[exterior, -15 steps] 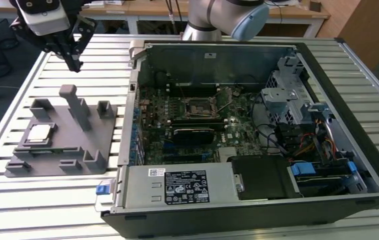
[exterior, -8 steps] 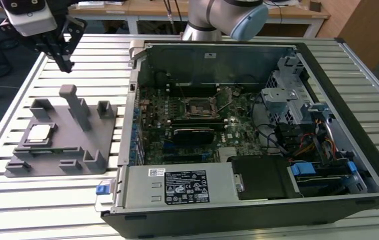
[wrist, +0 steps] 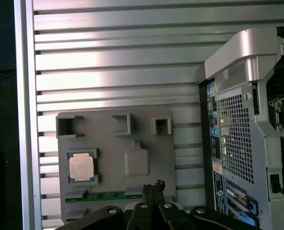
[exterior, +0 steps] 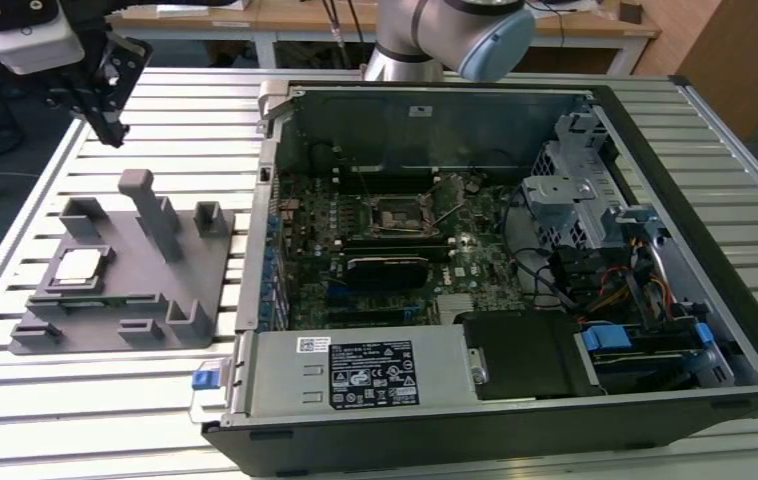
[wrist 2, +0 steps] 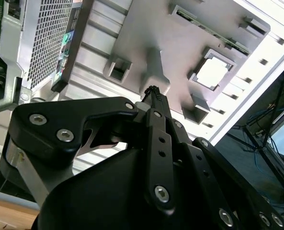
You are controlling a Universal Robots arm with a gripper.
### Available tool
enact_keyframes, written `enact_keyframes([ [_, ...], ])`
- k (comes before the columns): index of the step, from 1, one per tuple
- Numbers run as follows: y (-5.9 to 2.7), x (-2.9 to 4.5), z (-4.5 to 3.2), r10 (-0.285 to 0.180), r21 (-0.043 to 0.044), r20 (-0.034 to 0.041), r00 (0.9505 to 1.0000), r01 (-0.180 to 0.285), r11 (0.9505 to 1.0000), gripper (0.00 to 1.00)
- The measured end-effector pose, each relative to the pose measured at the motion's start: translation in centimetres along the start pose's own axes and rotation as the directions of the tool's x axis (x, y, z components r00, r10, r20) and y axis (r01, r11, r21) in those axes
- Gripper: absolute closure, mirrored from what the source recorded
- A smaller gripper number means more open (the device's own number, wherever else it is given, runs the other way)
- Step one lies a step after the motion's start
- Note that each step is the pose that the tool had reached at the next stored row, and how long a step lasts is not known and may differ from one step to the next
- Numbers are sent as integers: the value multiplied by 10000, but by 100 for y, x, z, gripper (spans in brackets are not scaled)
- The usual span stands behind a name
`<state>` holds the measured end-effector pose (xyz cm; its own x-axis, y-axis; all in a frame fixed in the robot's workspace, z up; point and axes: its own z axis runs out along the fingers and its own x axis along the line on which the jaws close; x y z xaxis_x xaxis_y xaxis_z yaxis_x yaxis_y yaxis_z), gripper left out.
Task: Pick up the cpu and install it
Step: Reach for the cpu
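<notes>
1. Gripper (exterior: 116, 136) hangs high over the slatted table (exterior: 112, 410). Its black fingers look pressed together into one narrow point, with nothing between them; from the exterior view the tips are small, so this is my best reading. Both wrist views agree: tips meeting, nothing carried (wrist 2: 153, 91) (wrist: 153, 186).
2. The cpu (exterior: 79, 265) lies flat, silvery top up, in a square recess of the grey fixture (wrist: 110, 163). It is well apart from the gripper, lower down and untouched.
3. In the exterior view the fingertips point down toward the far end of the fixture; the cpu sits nearer the camera than that spot and slightly toward the exterior view's left.
4. The cpu also shows in the wrist views (wrist 2: 212, 73) (wrist: 82, 167), off to one side of the fingertips, not beneath them.
5. The open computer case (exterior: 679, 210) is on the gripper's other side, toward the exterior view's right. The motherboard socket (exterior: 397, 212) inside it is farther from the gripper than the cpu is.
</notes>
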<state>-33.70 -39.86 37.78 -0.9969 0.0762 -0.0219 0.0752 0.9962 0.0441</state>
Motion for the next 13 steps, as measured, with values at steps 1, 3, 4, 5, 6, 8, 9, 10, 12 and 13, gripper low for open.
enact_keyframes([
  [1,-2,27,1,1,0,-1,10000,-1,10000,89],
  [3,-7,83,3,0,0,-2,10000,0,10000,89],
  [4,-9,109,5,0,0,-1,10000,0,10000,89],
  [5,-11,138,6,1,-1,-1,10000,-1,10000,89],
  [6,-13,169,8,0,-1,-1,10000,0,10000,89],
  [8,-23,243,13,-7,1,-3,10000,7,10000,89],
  [9,-32,264,18,-21,0,-3,10000,21,10000,89],
  [10,-42,270,23,-59,-1,-4,10000,59,10000,89],
  [12,-50,274,35,-219,-6,-10,9998,219,9998,89],
  [13,-52,275,40,-334,-8,-16,9994,334,9994,89],
])
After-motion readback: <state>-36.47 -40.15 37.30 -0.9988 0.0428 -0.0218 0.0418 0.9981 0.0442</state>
